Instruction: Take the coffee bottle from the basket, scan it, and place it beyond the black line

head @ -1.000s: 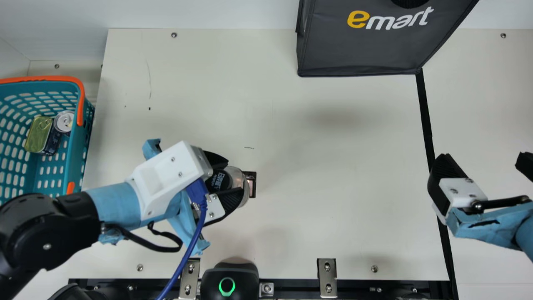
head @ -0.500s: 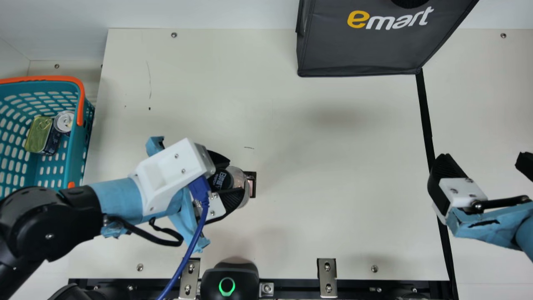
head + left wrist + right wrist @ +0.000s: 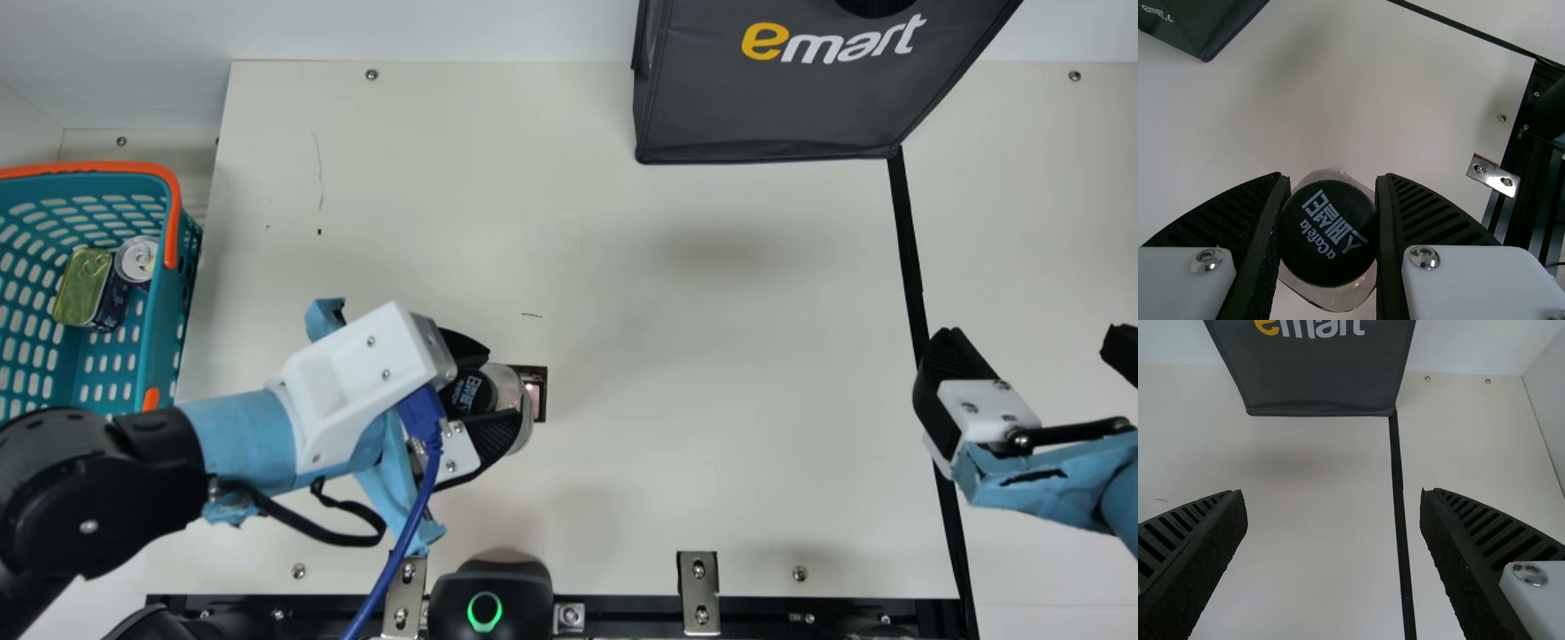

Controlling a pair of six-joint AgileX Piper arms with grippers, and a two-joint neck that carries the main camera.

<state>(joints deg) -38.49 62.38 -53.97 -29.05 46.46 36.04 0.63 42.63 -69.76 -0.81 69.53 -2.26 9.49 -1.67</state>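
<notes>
In the main view my left gripper [image 3: 484, 388] is shut on the coffee bottle [image 3: 508, 391], holding its clear base end over the small dark scanner window [image 3: 540, 393] in the table. The left wrist view has the black cap of the coffee bottle [image 3: 1328, 232] squeezed between both pads of my left gripper [image 3: 1328, 200]. At the right, my right gripper [image 3: 1031, 351] stands open beside the black line [image 3: 909, 258]. Seen from the right wrist, that black line [image 3: 1399, 500] runs between the parted fingers of my right gripper [image 3: 1333, 503].
The teal basket [image 3: 169, 329] at the left holds cans [image 3: 84, 284]. A dark bag [image 3: 773, 98] stands at the back, its corner at the black line. A black device with a green ring [image 3: 489, 604] and metal brackets [image 3: 699, 591] line the front edge.
My left arm has shifted slightly, first a little toward the back and then back toward the front, with the bottle tilting a little in its grip. The right arm has kept still.
</notes>
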